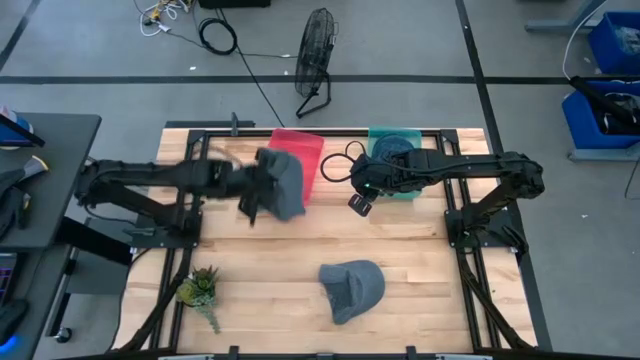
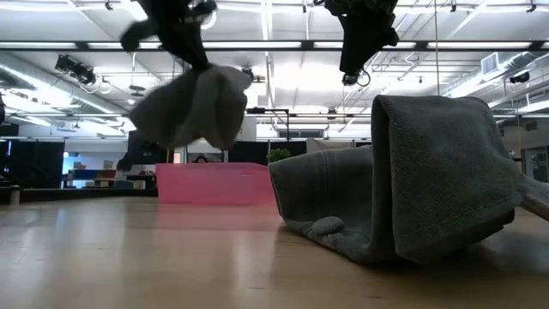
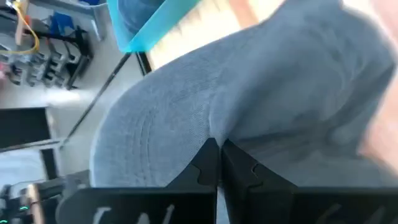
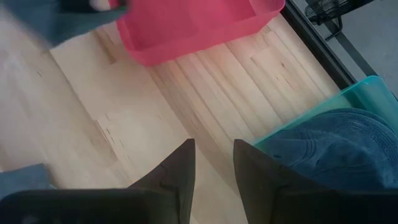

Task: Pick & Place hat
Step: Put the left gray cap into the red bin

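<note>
A grey hat (image 1: 287,184) hangs from my left gripper (image 1: 262,190), which is shut on it beside the pink bin (image 1: 300,148). In the low view this hat (image 2: 193,105) is in the air above the pink bin (image 2: 214,183). A second grey hat (image 1: 352,288) lies on its side on the wood near the table's near edge and fills much of the right half of the low view (image 2: 412,197). A blue hat (image 4: 339,146) lies in the teal bin (image 1: 395,150). My right gripper (image 1: 360,202) is open and holds nothing, next to the teal bin. My left gripper (image 3: 219,149) pinches a fold of the grey hat's cloth (image 3: 214,124) between its two shut fingers. Which part of the hat this is I cannot tell. The hat is lifted clear of the table, and its cloth (image 2: 193,105) hangs slack below the fingers.
A small potted plant (image 1: 200,288) stands near the table's near left corner. Bare wood (image 1: 260,260) lies between the bins and the second hat. Black frame rails run along the table's sides. A floor fan (image 1: 315,55) stands beyond the far edge.
</note>
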